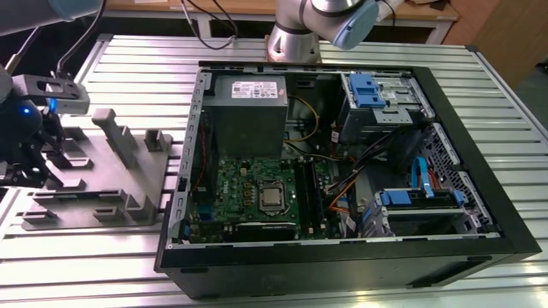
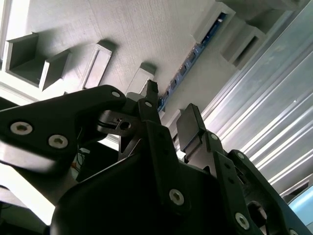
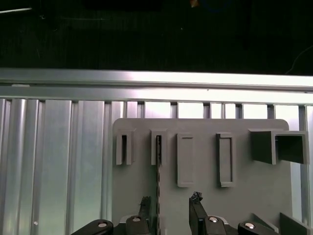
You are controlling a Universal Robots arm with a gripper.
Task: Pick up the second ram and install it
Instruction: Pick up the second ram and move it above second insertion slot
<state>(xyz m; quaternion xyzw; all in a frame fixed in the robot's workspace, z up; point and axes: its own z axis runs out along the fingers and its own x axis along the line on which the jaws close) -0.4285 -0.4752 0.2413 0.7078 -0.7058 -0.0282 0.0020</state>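
The gripper (image 3: 169, 201) is hovering low over a grey holder plate (image 3: 205, 196) lying on the slatted aluminium table (image 3: 54, 161). Its claw is standing part open, gripping nothing. The second ram (image 3: 158, 171) is standing on edge in the plate's slots, running into the gap between the two black fingers (image 3: 196, 208), nearer one finger than the other. In the exterior view, the open computer case (image 1: 342, 256) is sitting at the exterior view's right, well apart.
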